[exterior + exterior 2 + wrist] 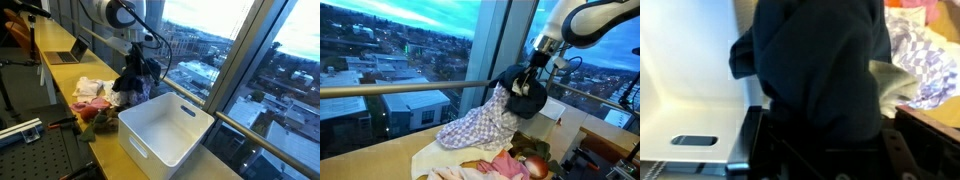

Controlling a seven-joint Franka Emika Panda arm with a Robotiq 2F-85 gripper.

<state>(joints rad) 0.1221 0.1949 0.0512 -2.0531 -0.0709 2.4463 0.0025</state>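
A dark navy garment [136, 82] [526, 97] hangs in the air from my gripper [136, 62] [532, 72], which is shut on its top. In the wrist view the dark garment [820, 60] fills the middle and hides the fingertips of the gripper [825, 122]. It hangs over a pile of clothes on the yellow counter [60, 85], beside a white plastic bin [165, 128] [685, 70]. A lilac checkered cloth [478, 125] [928, 50] is lifted along with the dark garment and drapes down to the counter.
The pile also holds a white cloth [90, 87] and a pink cloth [95, 106] [506, 165]. A laptop [68, 55] sits farther along the counter. Large window panes [410, 60] with a railing run close behind the counter.
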